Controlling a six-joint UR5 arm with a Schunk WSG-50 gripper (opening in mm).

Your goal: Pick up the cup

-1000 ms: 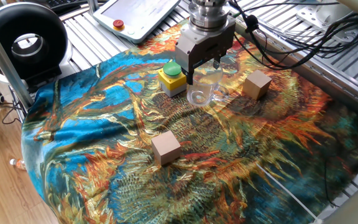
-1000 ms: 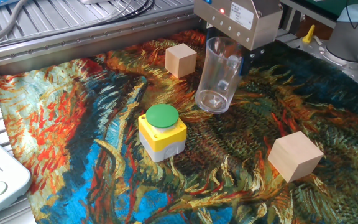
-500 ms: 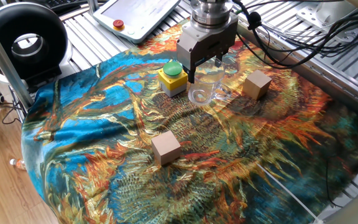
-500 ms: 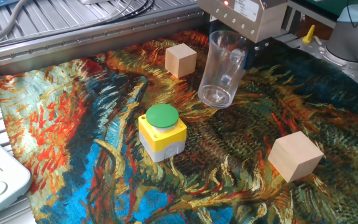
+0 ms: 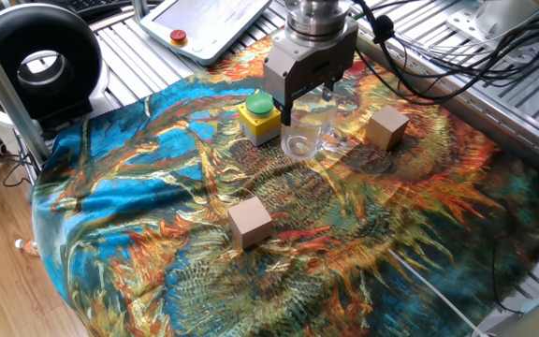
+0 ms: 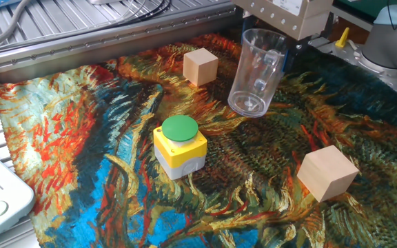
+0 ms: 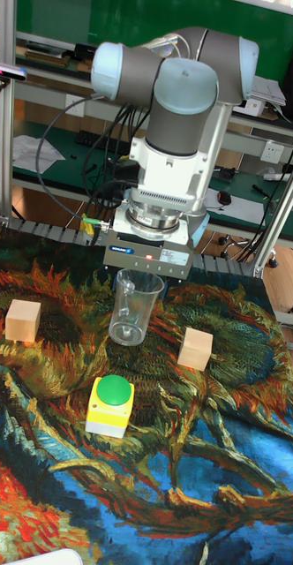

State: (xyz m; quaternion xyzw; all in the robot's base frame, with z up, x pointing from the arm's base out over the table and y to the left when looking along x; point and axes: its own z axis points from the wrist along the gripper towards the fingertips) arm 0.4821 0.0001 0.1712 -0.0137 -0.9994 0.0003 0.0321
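Note:
The cup (image 6: pixel 256 74) is a clear plastic mug with a side handle, and it hangs slightly tilted just above the painted cloth. My gripper (image 6: pixel 282 49) is shut on its rim from above, one finger inside the wall and one outside. In one fixed view the cup (image 5: pixel 304 128) sits under the gripper (image 5: pixel 306 99), right of the yellow button box. In the tall fixed view the cup (image 7: pixel 133 308) hangs below the gripper (image 7: pixel 147 274), with its round base off the cloth.
A yellow box with a green button (image 6: pixel 178 145) stands close to the cup. One wooden cube (image 6: pixel 200 67) lies behind it and another (image 6: pixel 327 172) lies nearer the front. A teach pendant (image 5: pixel 209 23) and a black ring device (image 5: pixel 36 61) lie beyond the cloth.
The gripper has risen with the cup in it. In the other fixed view the cup has shifted up and to the right, away from the button box.

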